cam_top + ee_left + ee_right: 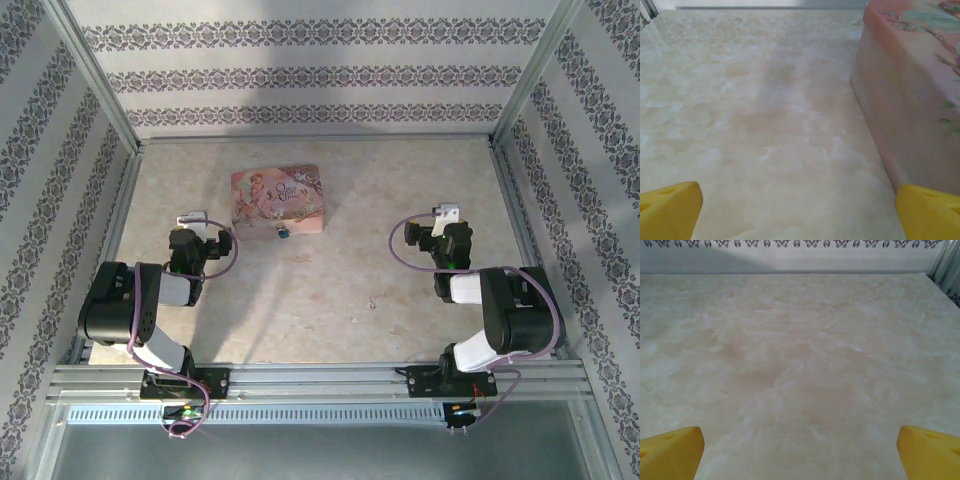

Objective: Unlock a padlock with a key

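Teal-bodied with a silvery shackle, the padlock (283,234) lies right at the near side of the pink tin (277,200), off to the right of the left gripper (192,217) and well to the left of the right gripper (447,212); both grippers hang with fingers spread wide, holding nothing. It looks tiny, light, rigid and slick, likely to skate on the smooth table (330,290), so a pinch across the body's flat faces, leaving shackle and keyhole free, seems best. The key is too small to pick out.
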